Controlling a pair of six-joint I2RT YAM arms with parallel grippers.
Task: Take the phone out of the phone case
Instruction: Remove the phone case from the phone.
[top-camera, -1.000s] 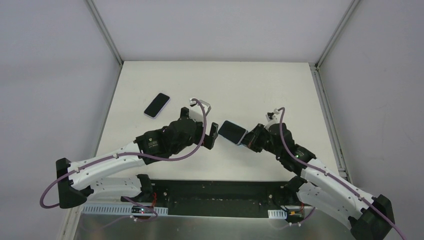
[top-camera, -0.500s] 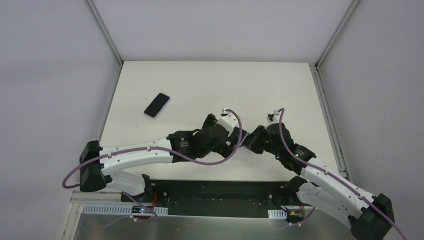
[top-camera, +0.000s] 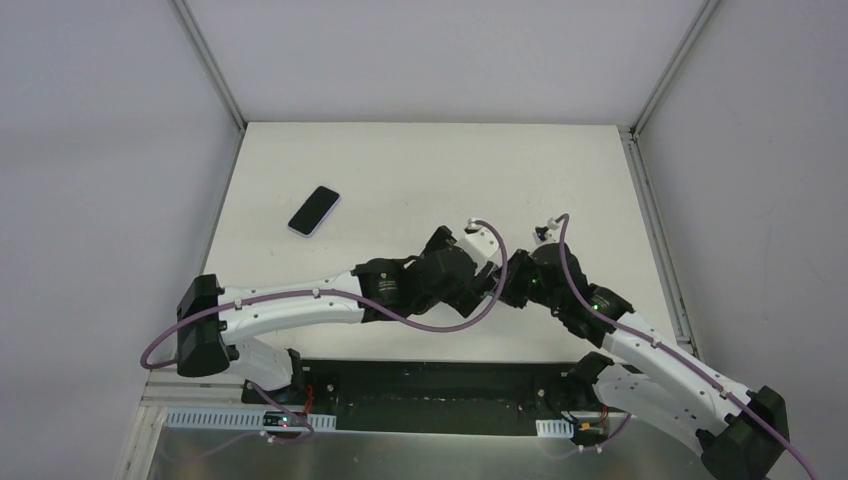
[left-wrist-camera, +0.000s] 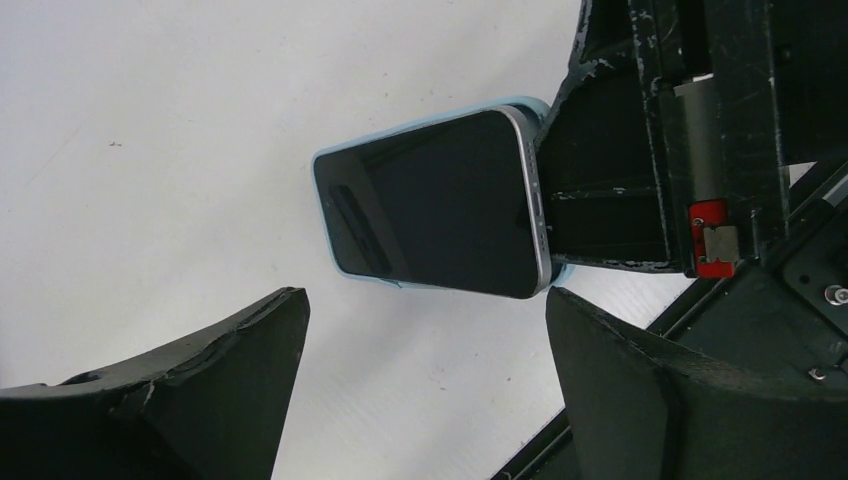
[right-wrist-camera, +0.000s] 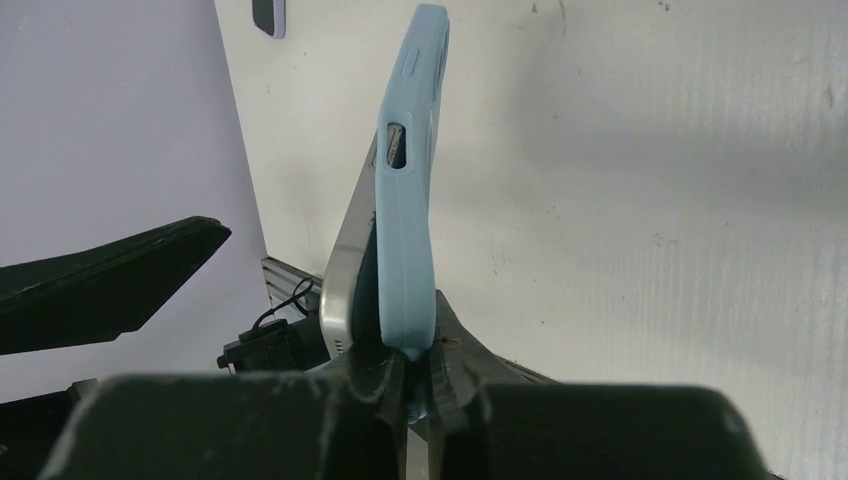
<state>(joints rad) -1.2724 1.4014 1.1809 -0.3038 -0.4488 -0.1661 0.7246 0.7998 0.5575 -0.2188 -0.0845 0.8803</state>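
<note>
The right gripper (right-wrist-camera: 408, 368) is pinching shut on the near end of the phone case (right-wrist-camera: 412, 190) and holding it on edge above the table (top-camera: 420, 160), at about five o'clock from the table's centre. In the right wrist view the pale blue case is running from six toward twelve o'clock, with one oval cut-out facing the camera. The phone (left-wrist-camera: 430, 210) is sitting in it, turning its dark screen toward the left wrist camera. At the gripped end its silver frame is splaying out of the case toward seven o'clock, while the far end is lying in the blue rim. Any marking on the phone or case is too small to read.

The left gripper (left-wrist-camera: 425, 312) is standing wide open and gripping nothing. Its black fingers (left-wrist-camera: 200, 380) are filling seven and five o'clock of its own view, with the phone just beyond the gap at twelve. The right gripper's black body is reaching in from three o'clock, carrying a small red tab (left-wrist-camera: 712, 238) whose lettering, if any, cannot be made out.

Overhead, the left arm's wrist (top-camera: 440, 275) is lying over the spot where the grippers are meeting, hiding the phone and case from that camera. A purple cable (top-camera: 440, 322) is looping beside it. A second phone (top-camera: 314, 210) is lying flat on the table at ten o'clock from the grippers, well apart.
</note>
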